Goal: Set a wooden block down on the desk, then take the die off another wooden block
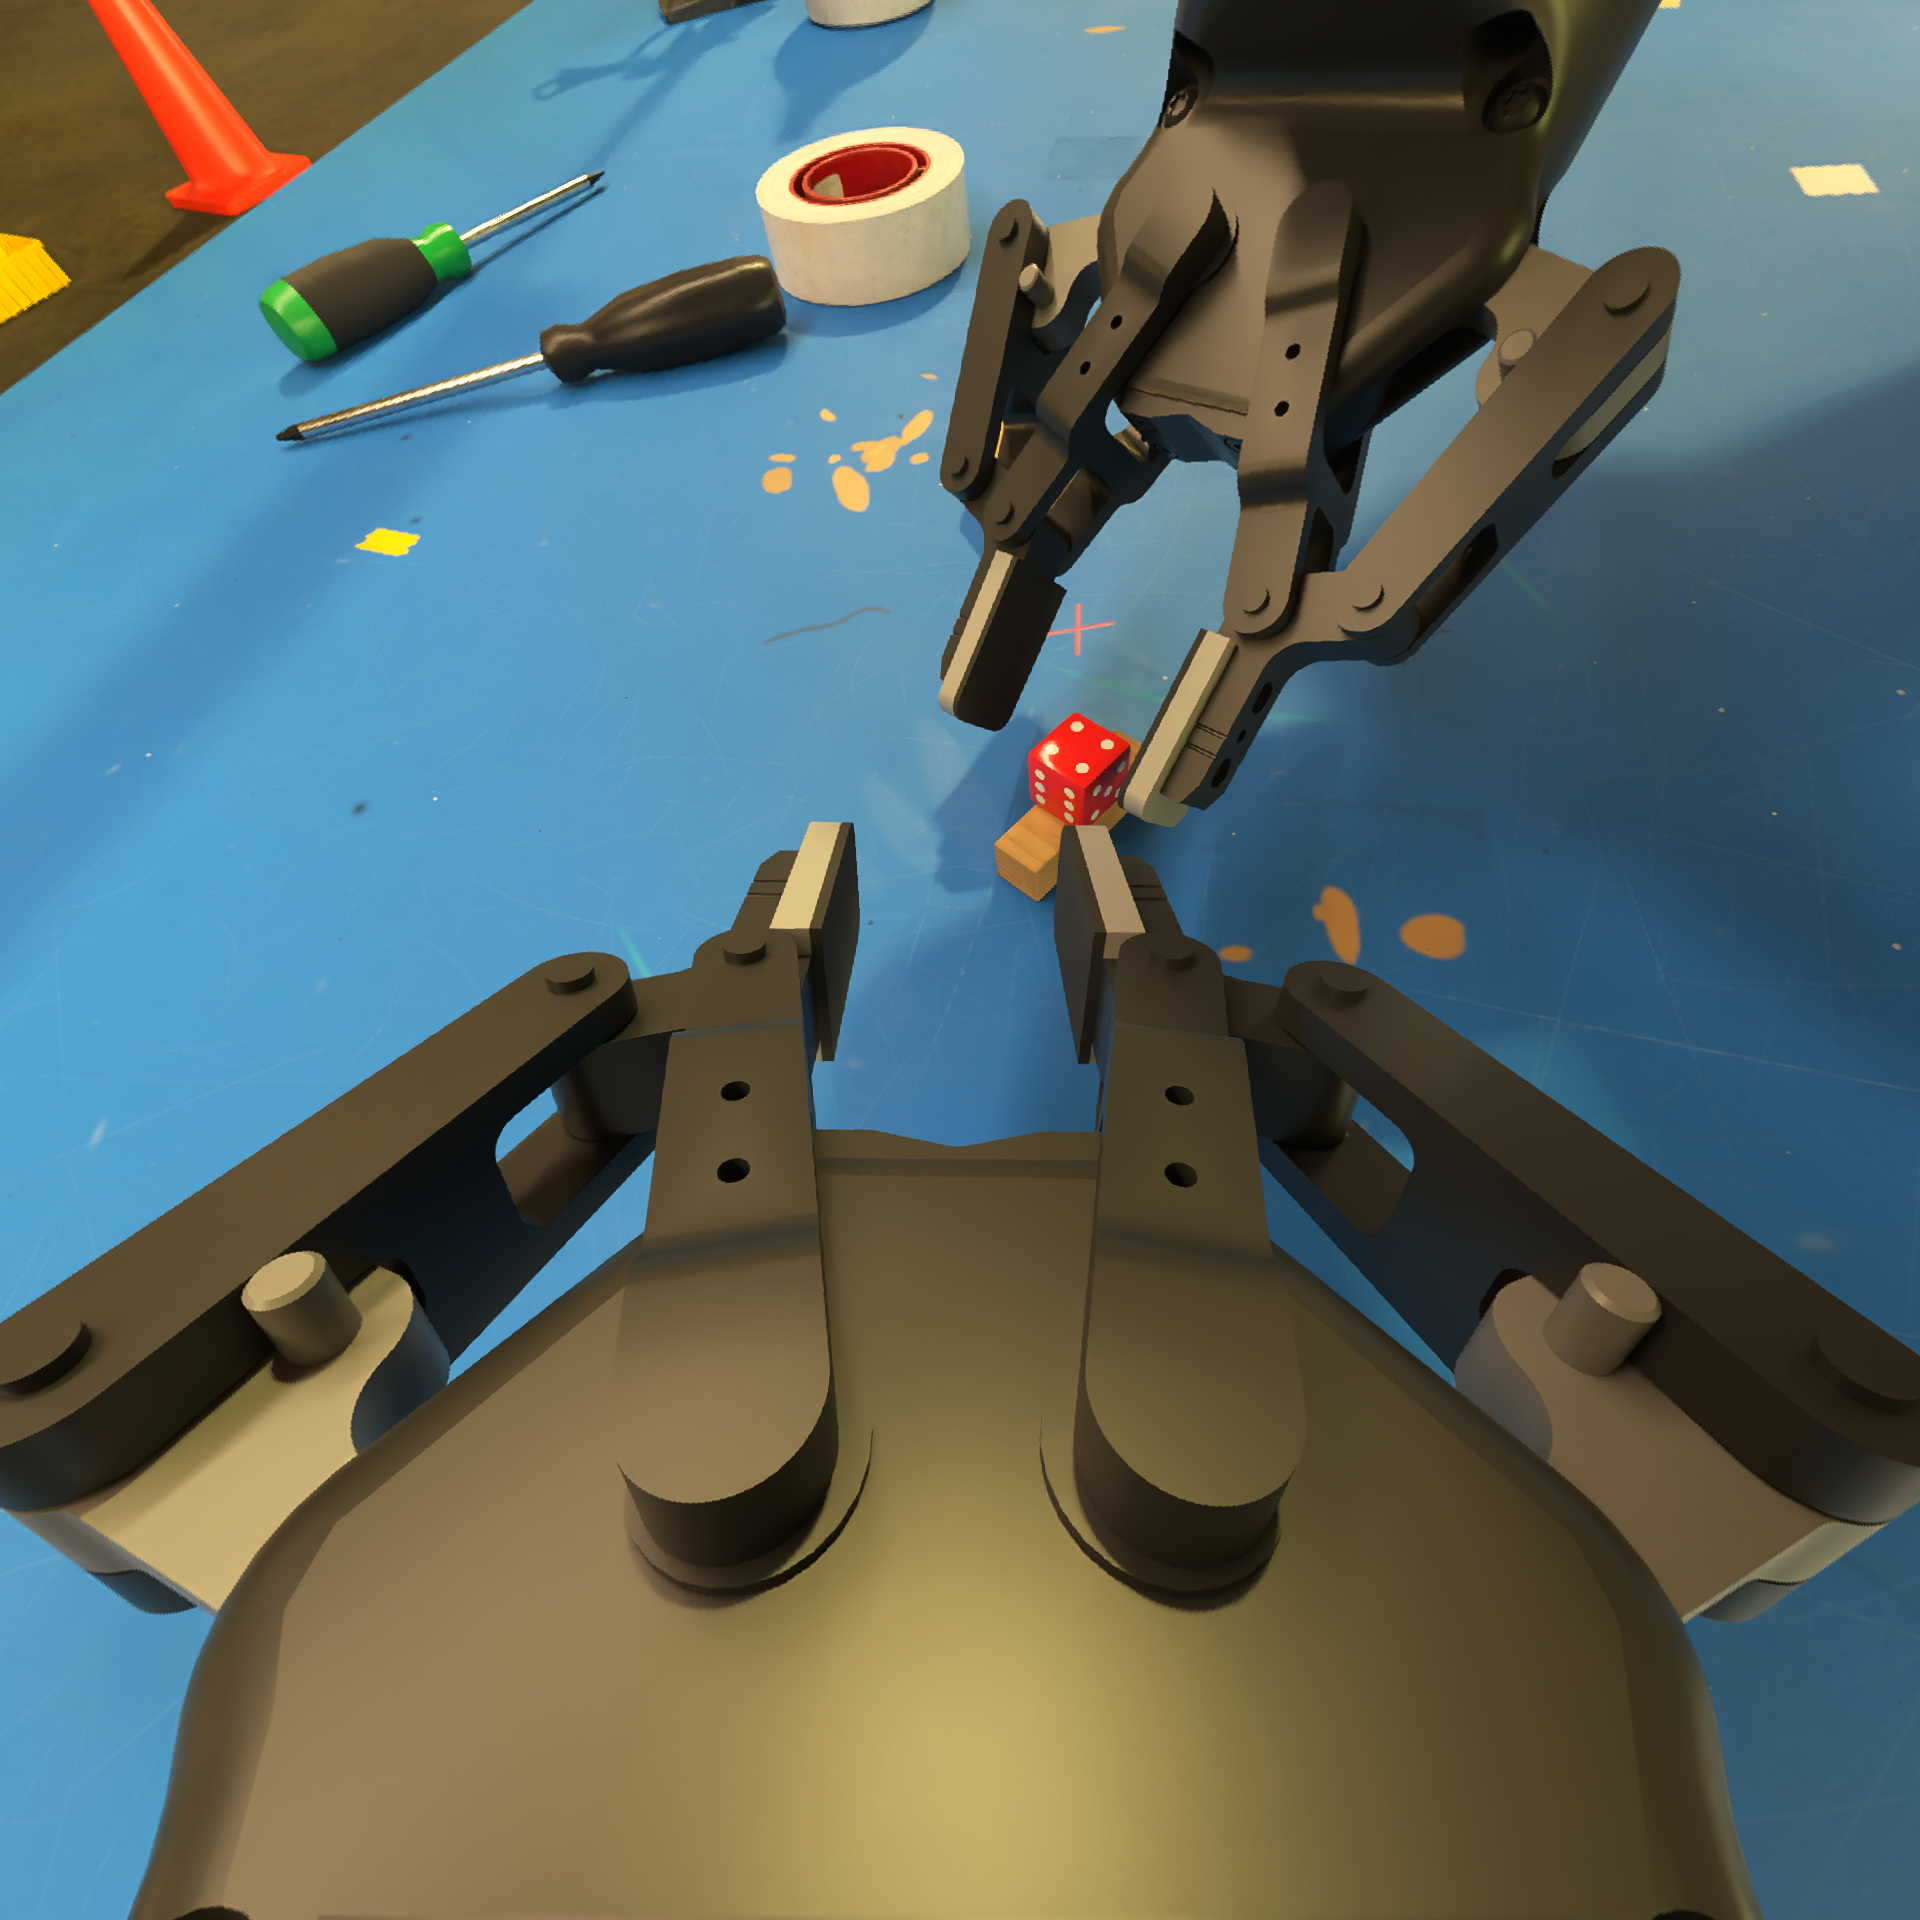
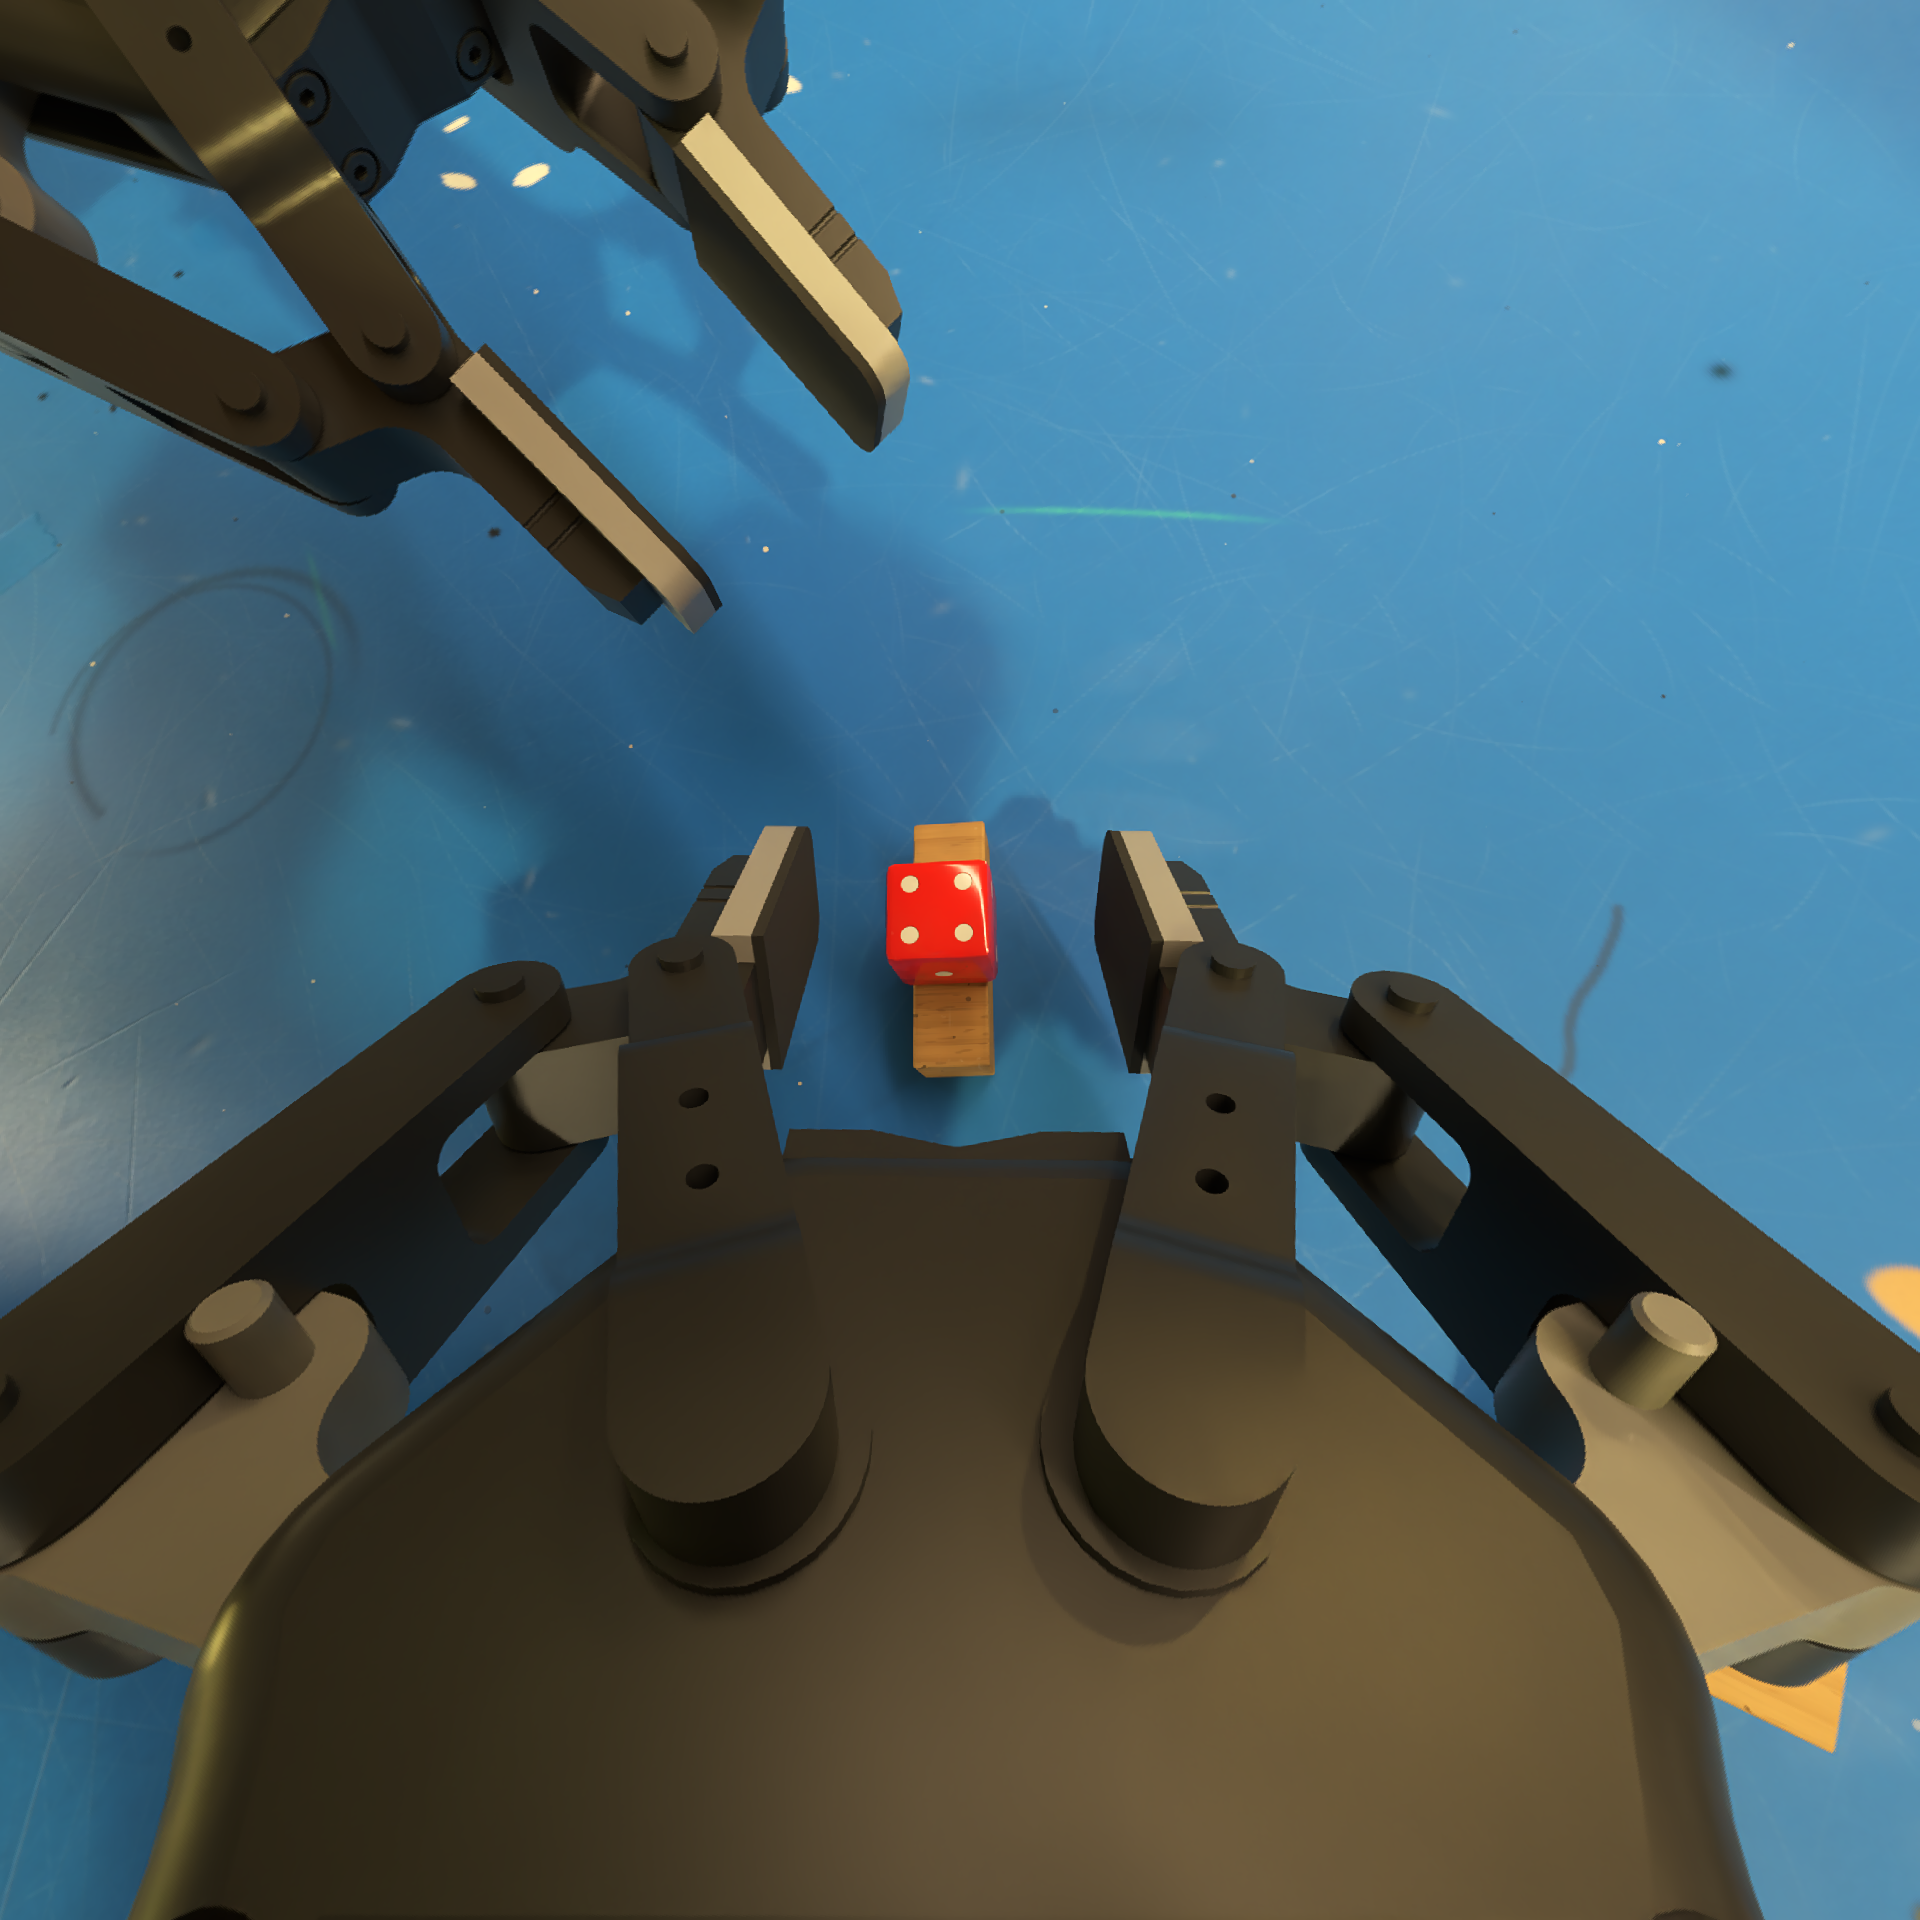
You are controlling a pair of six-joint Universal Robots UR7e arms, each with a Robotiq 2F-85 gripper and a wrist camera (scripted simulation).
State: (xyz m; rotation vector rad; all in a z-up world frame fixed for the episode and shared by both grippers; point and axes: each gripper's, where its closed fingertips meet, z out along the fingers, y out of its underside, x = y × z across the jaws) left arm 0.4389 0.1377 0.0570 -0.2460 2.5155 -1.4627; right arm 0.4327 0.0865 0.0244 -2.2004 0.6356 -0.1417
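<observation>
The die (image 2: 940, 925) was red with white pips (four on top). It sat on a tan wooden block (image 2: 953, 1034). The counter (image 2: 1455, 520) was blue with orange blotches.

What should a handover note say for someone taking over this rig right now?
Left tool: open, empty, back from the die.
Right tool: open, empty, fingers either side of the red die, not touching.
Die sits on a wooden block lying flat on the blue desk.
A second wooden piece shows at the right wrist view's lower right edge, mostly hidden.
Done: apparently the first block's set-down, unconfirmed.
Left: close on the die, lift it off.
</observation>
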